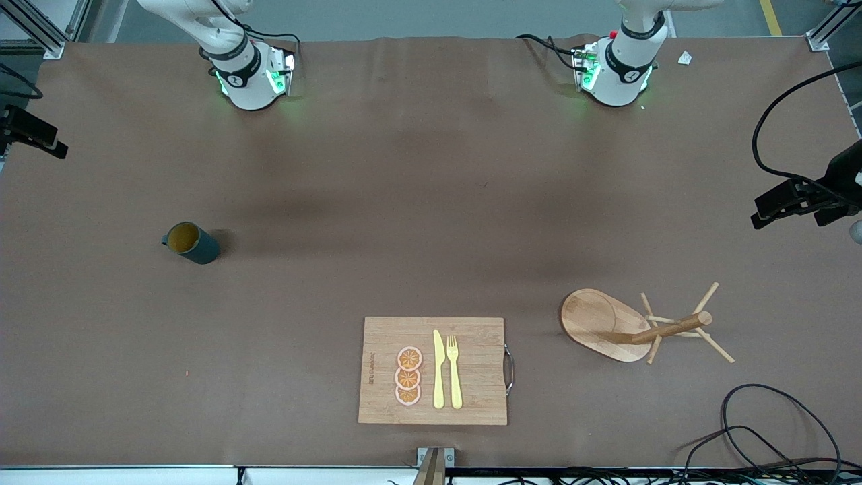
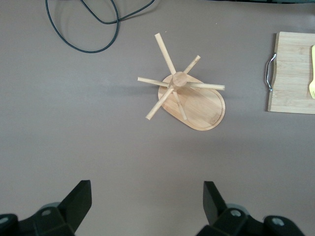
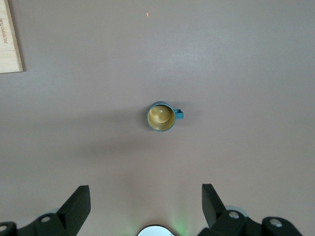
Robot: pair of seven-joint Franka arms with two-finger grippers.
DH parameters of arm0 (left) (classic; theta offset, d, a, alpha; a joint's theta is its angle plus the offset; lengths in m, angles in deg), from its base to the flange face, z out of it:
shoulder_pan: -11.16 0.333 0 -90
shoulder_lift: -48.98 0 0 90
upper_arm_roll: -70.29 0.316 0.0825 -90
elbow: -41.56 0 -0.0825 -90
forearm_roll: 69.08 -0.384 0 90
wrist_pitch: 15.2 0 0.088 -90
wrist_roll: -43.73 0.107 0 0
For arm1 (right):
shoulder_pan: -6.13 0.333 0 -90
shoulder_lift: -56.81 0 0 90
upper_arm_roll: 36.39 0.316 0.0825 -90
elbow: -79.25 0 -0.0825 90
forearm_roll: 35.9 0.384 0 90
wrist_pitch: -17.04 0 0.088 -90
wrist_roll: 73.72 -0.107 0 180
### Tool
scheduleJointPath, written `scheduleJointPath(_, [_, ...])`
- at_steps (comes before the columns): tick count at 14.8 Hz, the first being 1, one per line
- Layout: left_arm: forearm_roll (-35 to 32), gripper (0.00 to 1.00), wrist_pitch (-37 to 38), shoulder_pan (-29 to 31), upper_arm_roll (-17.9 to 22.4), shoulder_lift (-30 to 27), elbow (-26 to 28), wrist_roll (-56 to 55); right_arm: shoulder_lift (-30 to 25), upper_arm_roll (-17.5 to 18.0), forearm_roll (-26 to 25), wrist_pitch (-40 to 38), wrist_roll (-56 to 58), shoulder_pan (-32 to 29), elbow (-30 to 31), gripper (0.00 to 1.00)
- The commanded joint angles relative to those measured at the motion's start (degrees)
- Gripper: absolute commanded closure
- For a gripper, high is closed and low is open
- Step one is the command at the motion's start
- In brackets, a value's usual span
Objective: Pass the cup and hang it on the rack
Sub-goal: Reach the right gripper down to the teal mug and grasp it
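The dark teal cup [image 1: 192, 242] stands upright on the brown table toward the right arm's end, its yellowish inside showing. In the right wrist view the cup [image 3: 161, 116] is far below my right gripper [image 3: 146, 196], which is open and empty. The wooden rack [image 1: 606, 323] stands toward the left arm's end, nearer to the front camera than the cup. In the left wrist view the rack [image 2: 202, 108] is far below my left gripper [image 2: 147, 196], which is open and empty. Both hands are at the side edges of the front view.
A wooden cutting board [image 1: 434, 370] with a yellow knife [image 1: 438, 369], a fork [image 1: 454, 370] and orange slices [image 1: 408, 376] lies near the table's front edge. Black cables [image 1: 761, 431] lie beside the rack. My open grippers hang at the table's ends.
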Motion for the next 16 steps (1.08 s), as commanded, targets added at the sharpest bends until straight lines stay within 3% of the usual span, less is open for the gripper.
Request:
scheduleJointPath(1, [-2.5,0.00,0.9,-0.2,-0.1,0.0,-0.6,0.5,4.6,-0.1,0.6,2.6,-0.7,0.4,0.3,0.00])
scheduleJointPath(5, [-2.6,0.00,0.9,-0.2,-0.1,0.0,-0.6,0.5,9.6,-0.1,0.5,6.5,2.4,0.2,0.7,0.00])
scheduleJointPath(8, [-2.3,0.00,0.9,-0.2,-0.1,0.0,-0.6,0.5,11.9,-0.1,0.5,10.2,15.3,-0.2,3.2,0.00])
scheduleJointPath(13, [-1.9,0.00,0.9,-0.1,-0.2,-0.1,-0.5,0.6,11.8,-0.1,0.7,22.7,27.0,-2.5,17.1,0.00])
scheduleJointPath(16, [-1.9,0.00,0.9,0.0,-0.1,0.0,-0.5,0.5,11.5,-0.1,3.5,31.9,34.6,-4.5,26.6,0.00])
